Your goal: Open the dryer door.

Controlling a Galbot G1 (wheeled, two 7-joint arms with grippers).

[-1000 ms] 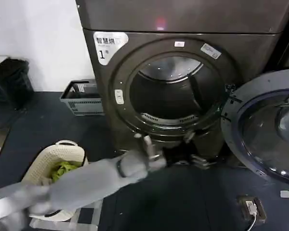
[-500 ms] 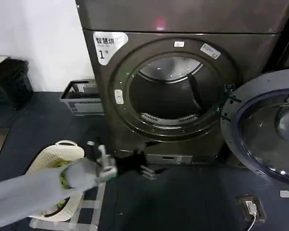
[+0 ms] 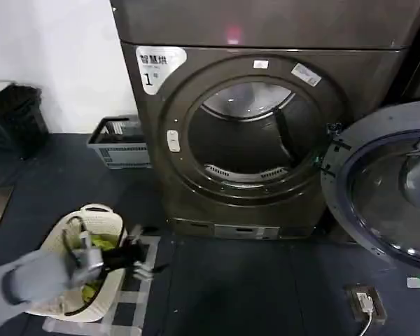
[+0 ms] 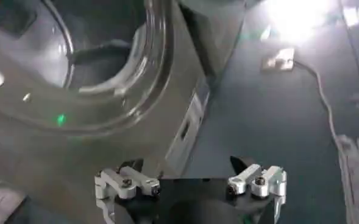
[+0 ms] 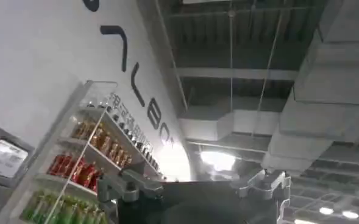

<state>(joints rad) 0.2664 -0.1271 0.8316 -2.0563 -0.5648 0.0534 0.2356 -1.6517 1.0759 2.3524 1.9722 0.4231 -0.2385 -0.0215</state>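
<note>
Left end effector (image 3: 141, 260): hanging low over the floor at the robot's left, just beside the laundry basket, well apart from the dryer; in the left wrist view its two fingers (image 4: 125, 182) are standing spread with nothing between them, so it is released and carrying nothing.
Right end effector (image 5: 194, 189): pointing up toward a ceiling and a shelf of bottles in its own wrist view, parked away from the work; fingers are spread and gripping nothing.
Laundry basket (image 3: 101, 213): sitting on the floor beside the left arm, with green cloth showing inside.
Dryer door (image 3: 385, 185): hanging swung out wide on the right of the machine, hinged at the right edge of the opening, pale inner ring facing the robot.
Dryer (image 3: 259, 133): standing dark grey with a white "1" label at its upper left; the round opening is showing the bare drum.
Crate (image 3: 119, 142): resting on the floor against the wall, left of the dryer.
Step in hand: judging by the door standing fully clear of the opening, the opening itself looks done, and the left arm seems to be still drawing back to the left, away from the dryer.
Next move: probably nothing more than parking the left arm clear of the basket; no further pull on the door seems needed.
</note>
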